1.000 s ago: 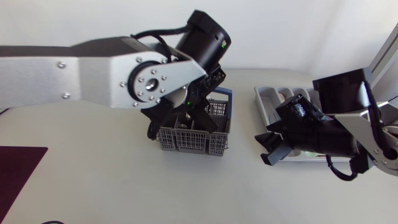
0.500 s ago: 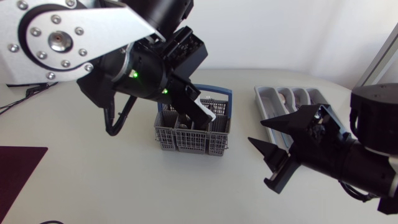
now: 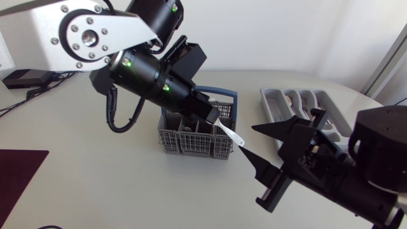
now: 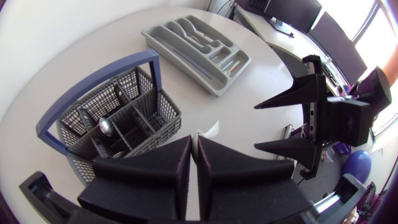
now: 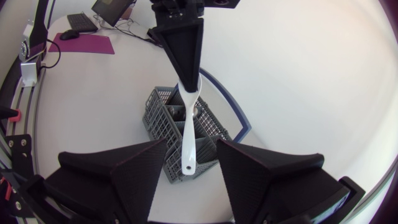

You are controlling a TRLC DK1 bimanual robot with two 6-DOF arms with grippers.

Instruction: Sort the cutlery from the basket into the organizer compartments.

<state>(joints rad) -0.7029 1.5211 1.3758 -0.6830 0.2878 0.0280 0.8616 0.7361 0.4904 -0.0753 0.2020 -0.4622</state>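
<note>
My left gripper (image 3: 213,117) is shut on a white piece of cutlery (image 3: 229,132) and holds it above the right side of the grey mesh basket (image 3: 191,145). In the left wrist view the white piece (image 4: 208,129) pokes out past the closed gripper (image 4: 194,140). My right gripper (image 3: 247,138) is open, one finger on each side of the white handle's free end without touching it. In the right wrist view the handle (image 5: 188,140), with a hole at its end, hangs between my spread fingers (image 5: 127,171). The grey organizer (image 3: 273,105) lies at the back right.
A metal spoon (image 4: 106,126) still stands in the basket (image 4: 134,99), which has a blue handle. The organizer (image 4: 199,46) holds some cutlery in its compartments. A dark red mat (image 3: 16,172) lies at the table's left edge.
My left gripper has come up out of the basket with the white piece and swung it to the right. My right gripper has left the organizer's side and moved in around the handle's end.
</note>
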